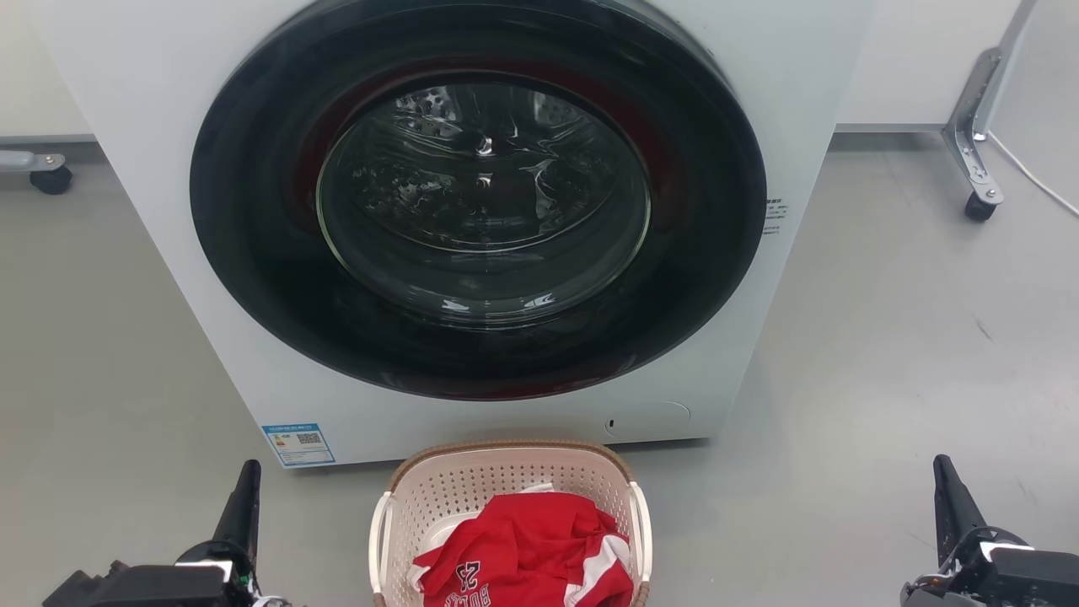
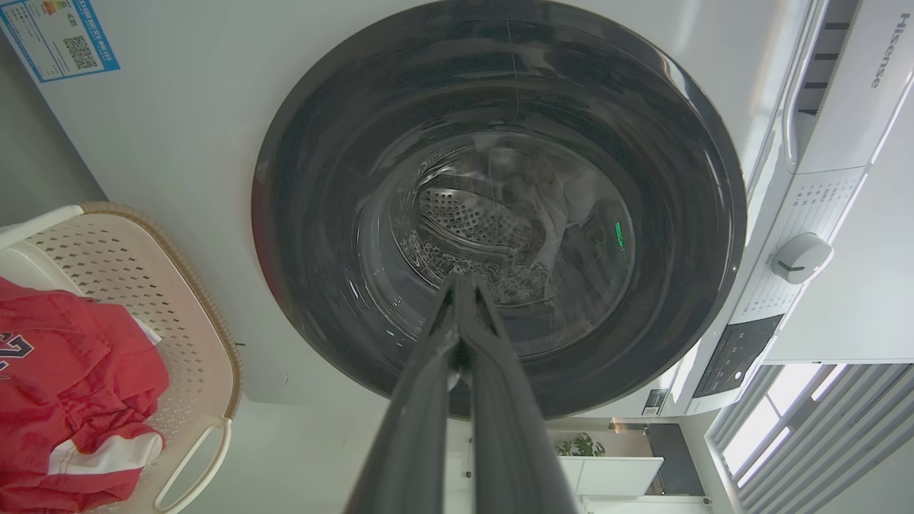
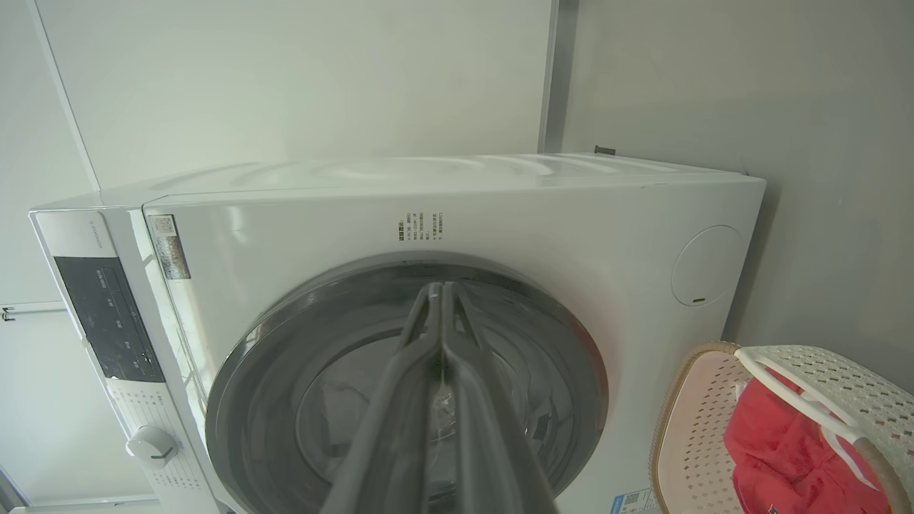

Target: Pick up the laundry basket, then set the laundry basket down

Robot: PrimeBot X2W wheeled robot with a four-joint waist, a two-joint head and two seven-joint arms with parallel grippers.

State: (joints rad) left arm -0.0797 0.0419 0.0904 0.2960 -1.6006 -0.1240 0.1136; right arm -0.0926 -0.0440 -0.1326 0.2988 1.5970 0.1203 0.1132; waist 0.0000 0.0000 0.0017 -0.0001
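Operator: Basket position, please?

Observer: The laundry basket [image 1: 497, 485] sits on the grey floor [image 1: 885, 337] at 6 o'clock in the head view. Its far rim is close under the washer [image 1: 152, 126] front, and I can't tell whether they touch. A red garment [image 1: 531, 548] is heaped inside.

Operator: Grippers?

Observer: The left gripper [image 1: 246, 480] is at 7 o'clock and the right gripper [image 1: 946, 476] at 5 o'clock, both well apart from the basket. Each wrist view shows its fingers pressed together at the tips, clenched on nothing.

Operator: Which step is this?

Observer: I can't settle it. A grounded basket with empty grippers fits one waiting to be lifted, and equally one already put back down.

Operator: What matters for handling it well?

Observer: The white side handles [image 1: 379, 527], at the basket's 9 and 3 o'clock, are the natural holds. Held evenly from both sides, it should ride level and keep the garment in.

Operator: Room to move?

Observer: It's tight at 12 o'clock, where the washer's dark round door [image 1: 480, 202] stands just beyond the far rim. There's open floor at 9 and 3 o'clock, and a castored frame [image 1: 974, 143] far off at 2 o'clock.
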